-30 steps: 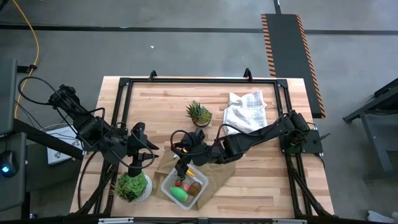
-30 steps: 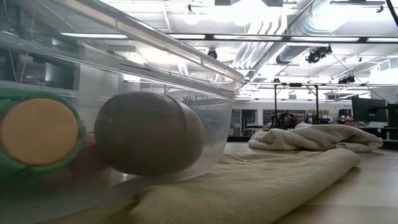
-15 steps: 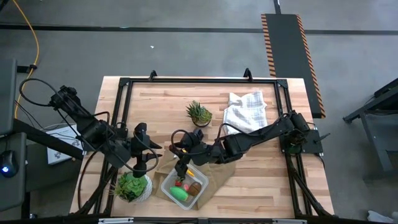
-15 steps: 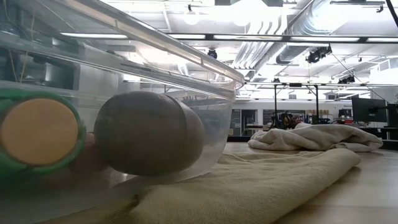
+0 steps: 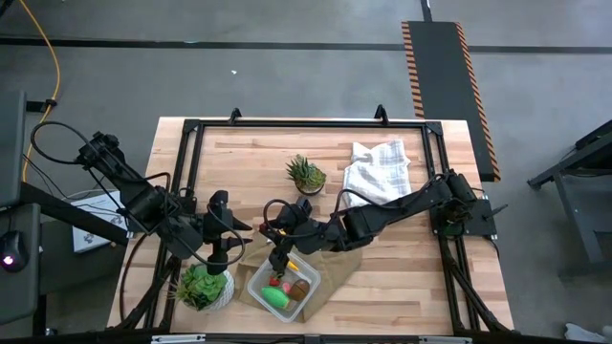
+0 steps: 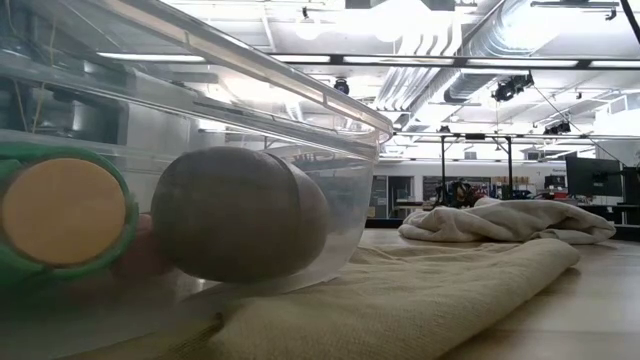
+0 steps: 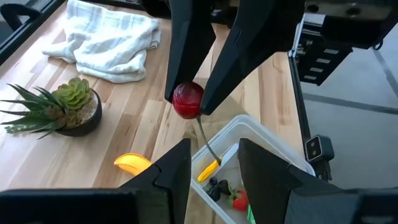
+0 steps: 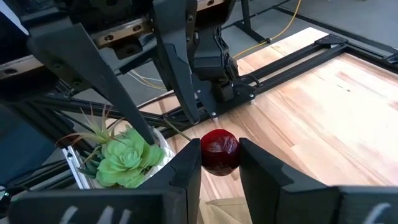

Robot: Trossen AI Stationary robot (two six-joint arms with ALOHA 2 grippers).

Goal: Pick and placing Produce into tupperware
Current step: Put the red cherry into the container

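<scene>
The clear tupperware (image 5: 284, 286) sits on the flat brown paper bag (image 5: 337, 264) near the table's near edge. It holds a green oval (image 5: 275, 299), a red strawberry (image 5: 275, 281) and a brown kiwi (image 6: 240, 215). My right gripper (image 5: 278, 256) hovers over the box's far-left corner, shut on a small red round fruit (image 7: 188, 99) with a thin stem. My left gripper (image 5: 228, 252) is open, just left of the box, touching nothing. A yellow banana (image 7: 132, 163) lies on the table beside the bag. My right gripper pinches the red round fruit (image 8: 219, 151) between its two fingers (image 7: 186, 56), which reach in from the right, pointing mostly sideways. The fruit is lifted clear above the tupperware's rim (image 7: 249, 124). Its thin stem (image 7: 208, 146) sticks out sideways toward my left gripper.
The spiky potted plant (image 5: 306, 175) and the white cloth (image 5: 378, 167) stand toward the far side. The leafy plant in a white pot (image 5: 204, 287) is by the near-left corner, right below my left gripper. Bare wood lies to the right of the bag.
My left gripper has moved toward the table's right, closer to the tupperware and the right gripper. The right gripper has kept still with the red fruit in its fingers.
</scene>
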